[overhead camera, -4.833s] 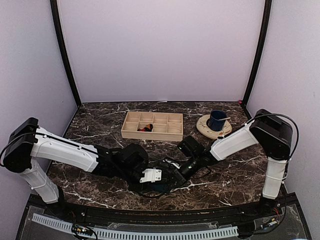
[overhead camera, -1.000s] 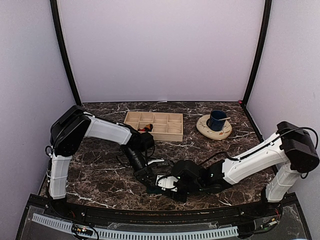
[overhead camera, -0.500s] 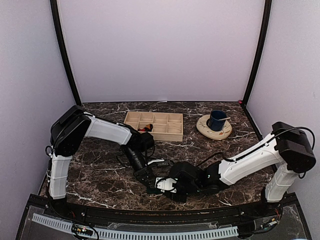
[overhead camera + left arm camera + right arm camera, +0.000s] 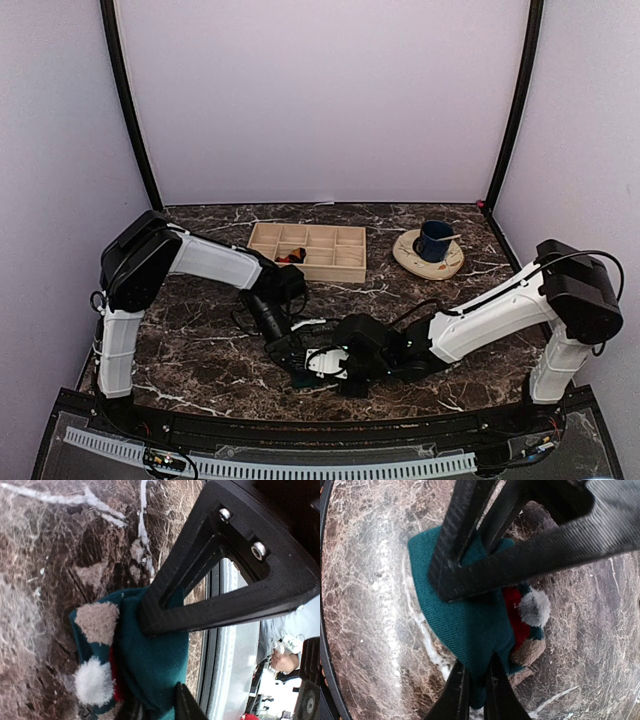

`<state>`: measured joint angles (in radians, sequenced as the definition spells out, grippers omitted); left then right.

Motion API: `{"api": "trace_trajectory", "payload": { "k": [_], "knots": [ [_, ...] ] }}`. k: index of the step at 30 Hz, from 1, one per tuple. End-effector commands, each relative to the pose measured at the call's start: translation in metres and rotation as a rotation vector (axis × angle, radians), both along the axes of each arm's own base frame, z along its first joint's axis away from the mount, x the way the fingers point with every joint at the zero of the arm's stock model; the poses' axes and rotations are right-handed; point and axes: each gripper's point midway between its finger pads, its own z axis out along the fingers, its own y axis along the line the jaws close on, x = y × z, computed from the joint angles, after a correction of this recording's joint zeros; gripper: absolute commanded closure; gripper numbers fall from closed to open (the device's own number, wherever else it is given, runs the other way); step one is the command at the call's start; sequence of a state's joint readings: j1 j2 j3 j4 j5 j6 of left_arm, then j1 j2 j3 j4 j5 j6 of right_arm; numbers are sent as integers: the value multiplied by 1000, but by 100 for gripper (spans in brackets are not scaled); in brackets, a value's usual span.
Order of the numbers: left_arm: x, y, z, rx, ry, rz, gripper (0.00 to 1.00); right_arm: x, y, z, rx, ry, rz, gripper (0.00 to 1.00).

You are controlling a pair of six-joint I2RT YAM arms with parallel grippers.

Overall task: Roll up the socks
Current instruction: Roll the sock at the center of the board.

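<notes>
Marble table [image 4: 200,300], near its front edge: your left gripper [image 4: 159,707] was pinched tight on the teal Santa sock [image 4: 465,625], which lay bunched on the surface at centre; your right gripper [image 4: 475,690] was clamped on it from the opposite side.

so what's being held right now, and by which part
The teal Santa sock, pinched in its plain teal fabric by the left gripper and the right gripper.

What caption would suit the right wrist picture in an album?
Right gripper and left gripper both pinch a bunched teal Santa sock on the marble table.
</notes>
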<state>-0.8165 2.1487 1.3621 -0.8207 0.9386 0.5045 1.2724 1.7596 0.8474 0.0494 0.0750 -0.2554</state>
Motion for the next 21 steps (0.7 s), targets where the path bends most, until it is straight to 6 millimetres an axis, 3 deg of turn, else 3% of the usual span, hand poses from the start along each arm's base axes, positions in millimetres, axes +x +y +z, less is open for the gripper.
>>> {"api": "trace_trajectory", "payload": {
  "k": [1, 11, 21],
  "knots": [
    [-1, 7, 3, 34, -36, 4, 73, -6, -13, -21, -75, 89, 7, 96],
    [14, 13, 7, 79, -141, 38, 69, -21, -22, -22, -106, 241, -8, 100],
    [27, 19, 26, 49, -219, 87, 67, -17, -20, -18, -91, 365, -50, 100]
  ]
}}
